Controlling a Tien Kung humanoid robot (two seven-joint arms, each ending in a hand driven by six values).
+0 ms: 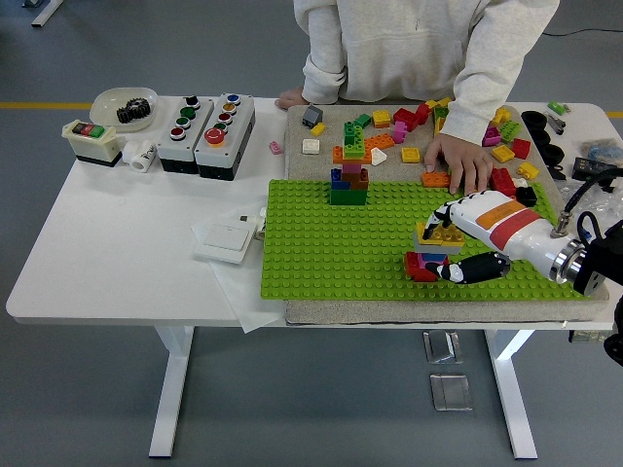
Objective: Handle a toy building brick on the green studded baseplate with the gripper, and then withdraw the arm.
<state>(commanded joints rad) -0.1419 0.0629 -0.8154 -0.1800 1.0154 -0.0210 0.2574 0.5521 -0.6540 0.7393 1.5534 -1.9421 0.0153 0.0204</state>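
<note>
Gripping yellow brick [440,233], right hand [453,245] half open

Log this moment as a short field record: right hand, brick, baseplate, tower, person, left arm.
right hand: over the baseplate's right part, fingers half open at the yellow brick
yellow brick: above a small red and blue stack
green baseplate: on a beige mat
brick tower: upright at the baseplate's far edge
person: far side, one hand resting on loose bricks
left arm: not in view
</note>
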